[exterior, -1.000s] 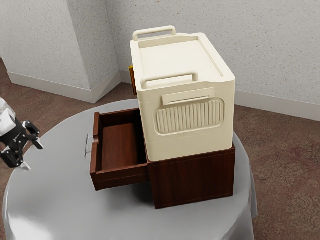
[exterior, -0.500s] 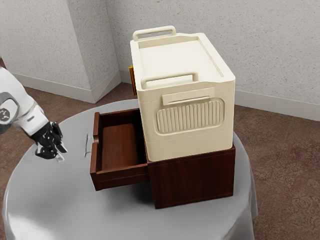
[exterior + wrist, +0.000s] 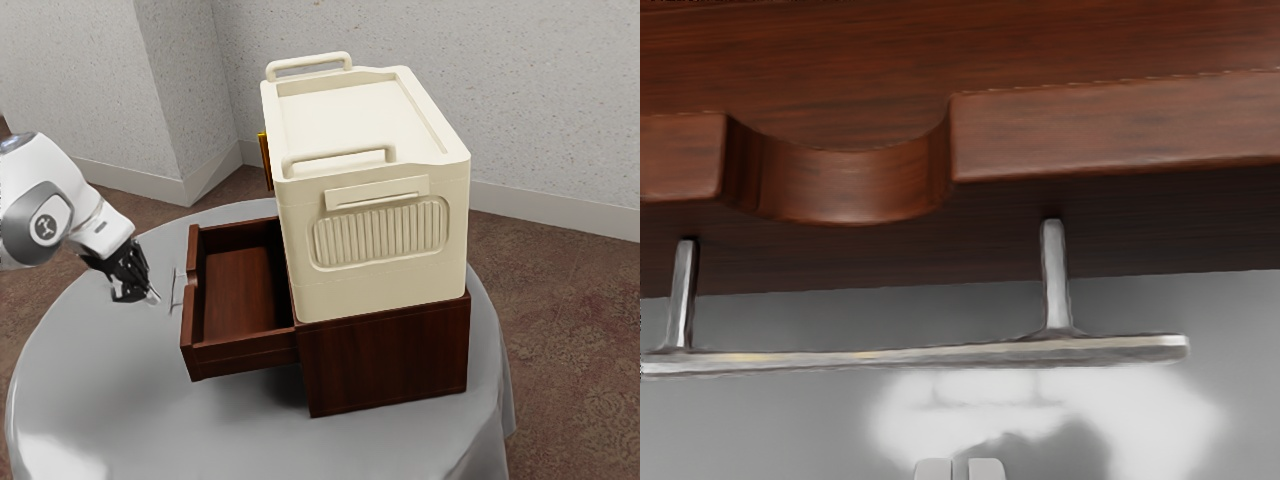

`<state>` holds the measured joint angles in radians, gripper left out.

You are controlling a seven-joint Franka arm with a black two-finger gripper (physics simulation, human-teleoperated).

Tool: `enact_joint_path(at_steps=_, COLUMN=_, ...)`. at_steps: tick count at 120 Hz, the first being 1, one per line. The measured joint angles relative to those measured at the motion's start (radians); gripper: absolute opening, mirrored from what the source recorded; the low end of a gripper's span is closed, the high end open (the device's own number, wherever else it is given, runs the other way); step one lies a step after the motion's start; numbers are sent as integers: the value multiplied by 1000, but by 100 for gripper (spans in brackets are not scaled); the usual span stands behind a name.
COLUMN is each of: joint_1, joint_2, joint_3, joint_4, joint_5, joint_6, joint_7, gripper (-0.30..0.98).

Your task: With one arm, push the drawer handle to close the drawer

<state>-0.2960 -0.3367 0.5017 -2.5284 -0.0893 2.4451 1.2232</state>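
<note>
The black gripper point(image 3: 154, 297) is just outside the drawer handle on the exterior view's left, its fingertips drawn together with nothing held. A small gap separates the tips from the thin metal handle point(image 3: 171, 292). The dark red-brown drawer point(image 3: 240, 353) stands pulled out of its cabinet point(image 3: 390, 357), with a bare floor inside. In the wrist view the handle bar point(image 3: 910, 357) runs along the drawer front point(image 3: 1110, 130) on two posts. There the gripper point(image 3: 960, 468) has its tips side by side, apart from the bar.
A large cream box point(image 3: 370, 240) with two top handles rests on the cabinet. Behind the drawer, a yellow object point(image 3: 265, 160) is partly hidden by the box. Everything stands on a round table with a grey cloth point(image 3: 110, 400); speckled walls rise beyond.
My hand has come in from the exterior view's left edge toward the handle, turning on the way. Its fingers, spread earlier, have closed together. Drawer and box have not moved.
</note>
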Motion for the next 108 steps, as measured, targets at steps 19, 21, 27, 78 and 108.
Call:
enact_joint_path(at_steps=19, joint_1=-28, joint_2=24, joint_3=0, joint_4=8, joint_5=-12, joint_6=16, joint_7=-30, gripper=-10)
enact_joint_path(at_steps=21, joint_1=-32, joint_2=27, joint_3=0, joint_4=9, joint_5=-13, joint_6=18, joint_7=-33, gripper=-10)
enact_joint_path(at_steps=27, joint_1=-40, joint_2=33, joint_3=0, joint_4=13, joint_5=-13, joint_6=24, joint_7=-40, gripper=-10)
enact_joint_path(at_steps=78, joint_1=-92, joint_2=129, joint_3=0, joint_4=85, joint_5=-35, joint_6=51, joint_7=-86, gripper=-10)
enact_joint_path(at_steps=108, joint_1=-149, joint_2=221, joint_3=-1, joint_4=162, joint_5=-68, joint_6=61, joint_7=-102, gripper=-10)
